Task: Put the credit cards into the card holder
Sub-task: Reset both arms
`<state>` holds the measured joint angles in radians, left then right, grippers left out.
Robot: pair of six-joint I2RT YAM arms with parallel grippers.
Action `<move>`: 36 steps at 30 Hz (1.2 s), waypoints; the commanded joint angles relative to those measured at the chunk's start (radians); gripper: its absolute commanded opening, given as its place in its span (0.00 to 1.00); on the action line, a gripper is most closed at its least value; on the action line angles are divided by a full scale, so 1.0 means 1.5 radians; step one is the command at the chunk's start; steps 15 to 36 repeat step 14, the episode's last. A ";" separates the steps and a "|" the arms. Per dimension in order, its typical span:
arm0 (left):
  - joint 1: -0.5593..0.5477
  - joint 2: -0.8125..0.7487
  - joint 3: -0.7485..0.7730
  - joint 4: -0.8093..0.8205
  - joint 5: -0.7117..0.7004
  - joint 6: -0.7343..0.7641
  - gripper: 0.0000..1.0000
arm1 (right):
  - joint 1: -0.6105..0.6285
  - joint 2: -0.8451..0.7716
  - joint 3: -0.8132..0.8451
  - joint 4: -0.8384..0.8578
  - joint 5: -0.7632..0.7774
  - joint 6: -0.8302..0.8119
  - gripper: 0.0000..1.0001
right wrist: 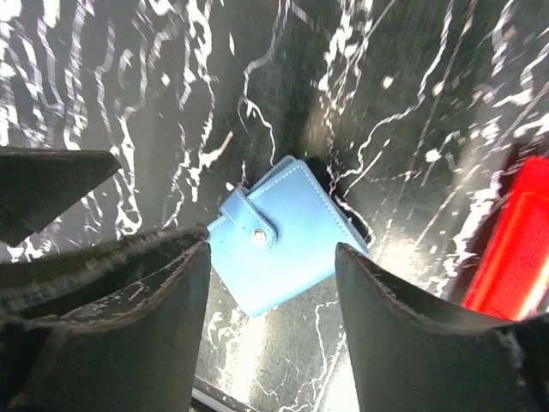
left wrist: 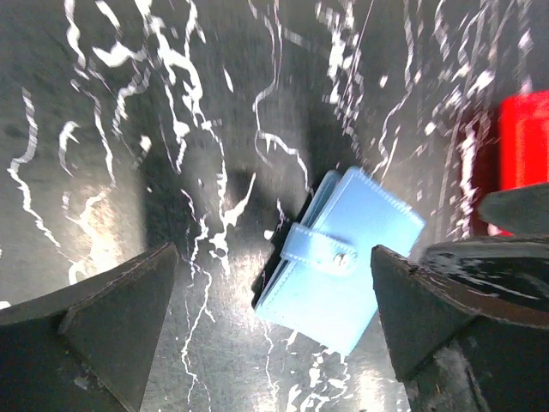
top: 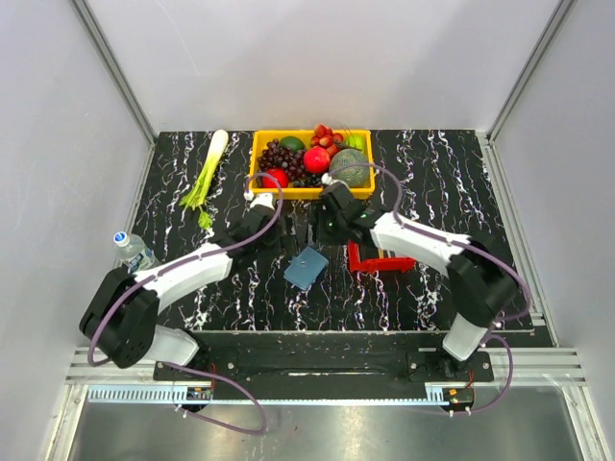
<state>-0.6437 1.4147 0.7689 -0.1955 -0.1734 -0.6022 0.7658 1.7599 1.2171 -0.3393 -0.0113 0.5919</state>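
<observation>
Step in hand, as judged: preparing to open card holder [right wrist: 287, 236].
- Holder lying flat on table, closed, strap snapped, near red tray [top: 380, 259], not touching it.
- Left gripper [left wrist: 273, 250] hovering above holder, jaws spread wide, gripping nothing.
- Right gripper [right wrist: 273, 249] hovering alongside, jaws parted, empty.
- Credit cards not showing clearly.
- Next move calling for one claw pinning holder, other lifting strap.

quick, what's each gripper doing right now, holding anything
left gripper: open, holding nothing
right gripper: open, holding nothing; the closed card holder lies on the table below it
</observation>
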 commanded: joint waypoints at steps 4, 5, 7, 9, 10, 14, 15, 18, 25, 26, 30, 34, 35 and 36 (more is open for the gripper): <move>0.076 -0.096 0.042 -0.019 -0.030 -0.008 0.99 | -0.080 -0.162 -0.034 0.019 0.067 -0.043 0.75; 0.078 -0.101 0.049 -0.028 -0.051 -0.008 0.99 | -0.097 -0.176 -0.046 0.021 0.061 -0.046 0.76; 0.080 -0.111 0.058 -0.052 -0.091 -0.008 0.99 | -0.130 -0.207 -0.070 0.020 0.058 -0.054 0.79; 0.086 -0.125 0.061 -0.064 -0.112 -0.012 0.99 | -0.162 -0.234 -0.085 0.016 0.058 -0.064 0.83; 0.089 -0.130 0.060 -0.067 -0.118 -0.012 0.99 | -0.178 -0.243 -0.090 0.009 0.055 -0.066 0.84; 0.094 -0.145 0.055 -0.063 -0.119 -0.004 0.99 | -0.223 -0.274 -0.106 -0.012 0.066 -0.077 0.89; 0.094 -0.145 0.055 -0.063 -0.119 -0.004 0.99 | -0.223 -0.274 -0.106 -0.012 0.066 -0.077 0.89; 0.094 -0.145 0.055 -0.063 -0.119 -0.004 0.99 | -0.223 -0.274 -0.106 -0.012 0.066 -0.077 0.89; 0.094 -0.145 0.055 -0.063 -0.119 -0.004 0.99 | -0.223 -0.274 -0.106 -0.012 0.066 -0.077 0.89; 0.094 -0.145 0.055 -0.063 -0.119 -0.004 0.99 | -0.223 -0.274 -0.106 -0.012 0.066 -0.077 0.89; 0.094 -0.145 0.055 -0.063 -0.119 -0.004 0.99 | -0.223 -0.274 -0.106 -0.012 0.066 -0.077 0.89; 0.094 -0.145 0.055 -0.063 -0.119 -0.004 0.99 | -0.223 -0.274 -0.106 -0.012 0.066 -0.077 0.89; 0.094 -0.145 0.055 -0.063 -0.119 -0.004 0.99 | -0.223 -0.274 -0.106 -0.012 0.066 -0.077 0.89; 0.094 -0.145 0.055 -0.063 -0.119 -0.004 0.99 | -0.223 -0.274 -0.106 -0.012 0.066 -0.077 0.89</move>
